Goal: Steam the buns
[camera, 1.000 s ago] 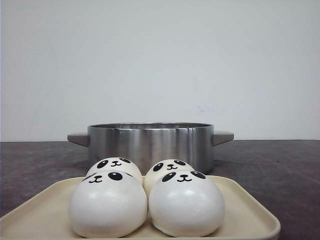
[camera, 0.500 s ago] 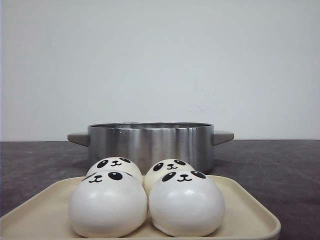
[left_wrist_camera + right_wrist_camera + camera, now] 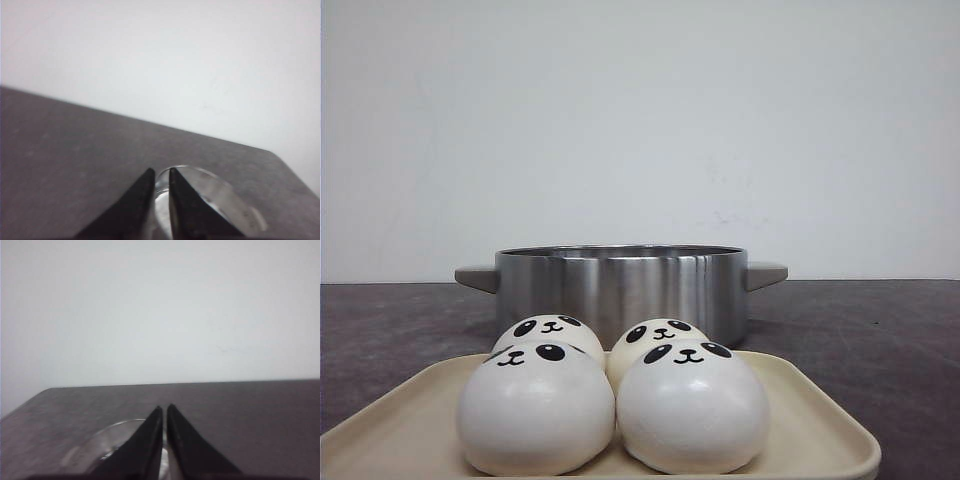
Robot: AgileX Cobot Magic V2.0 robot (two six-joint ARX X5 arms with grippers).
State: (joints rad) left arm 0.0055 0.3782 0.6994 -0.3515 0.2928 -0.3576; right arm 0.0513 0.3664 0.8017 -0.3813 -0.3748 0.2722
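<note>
Pot (image 3: pixel 620 288): open-topped, unobstructed above. Buns (image 3: pixel 612 395): four packed touching on tray (image 3: pixel 810 430), bare rim at sides.

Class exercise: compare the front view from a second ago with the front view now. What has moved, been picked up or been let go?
Nothing has visibly changed. The four buns sit on the cream tray as before, the steel pot stands behind them in the same spot, and no arm has entered the front view.
</note>
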